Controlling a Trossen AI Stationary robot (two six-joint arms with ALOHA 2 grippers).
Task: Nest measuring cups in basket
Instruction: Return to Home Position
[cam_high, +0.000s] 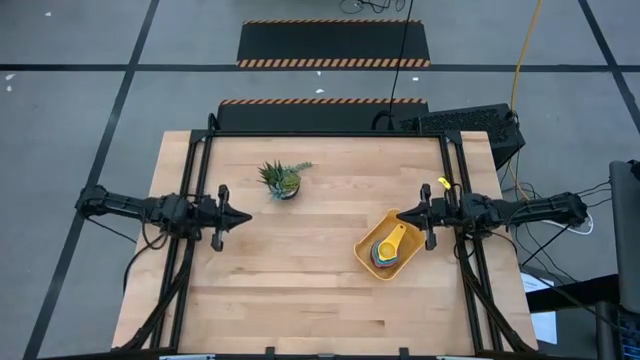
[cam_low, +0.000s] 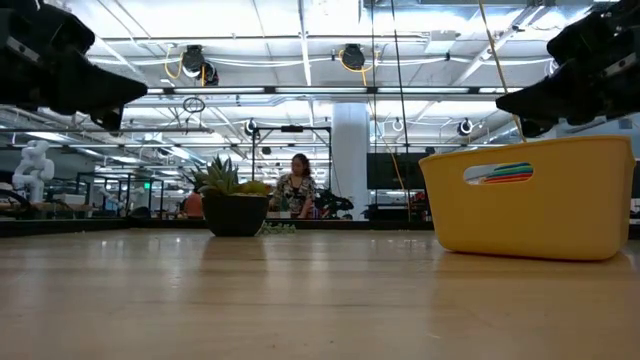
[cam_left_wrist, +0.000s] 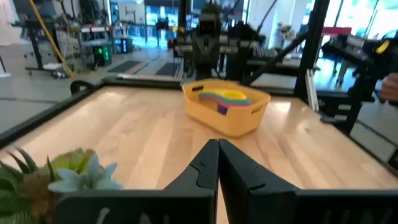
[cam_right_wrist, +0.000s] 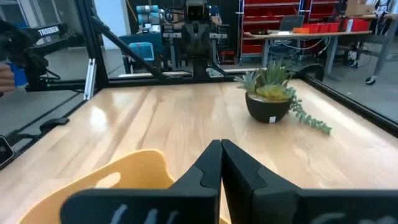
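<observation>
The wooden table (cam_high: 300, 290) holds the basket (cam_high: 362, 251) of nested measuring cups (cam_high: 388, 246), left fingers (cam_left_wrist: 202, 171) and right fingers (cam_right_wrist: 205, 169) pinched together empty.

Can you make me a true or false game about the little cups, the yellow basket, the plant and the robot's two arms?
1. The measuring cups sit stacked together inside the basket. True.
2. The left tool is holding a cup. False: it is shut on nothing, over the left side of the table, far from the cups.
3. The potted plant stands inside the basket. False: it stands on the bare table, apart from the basket.
4. The right tool is shut and empty, close by the basket's edge. True.
</observation>
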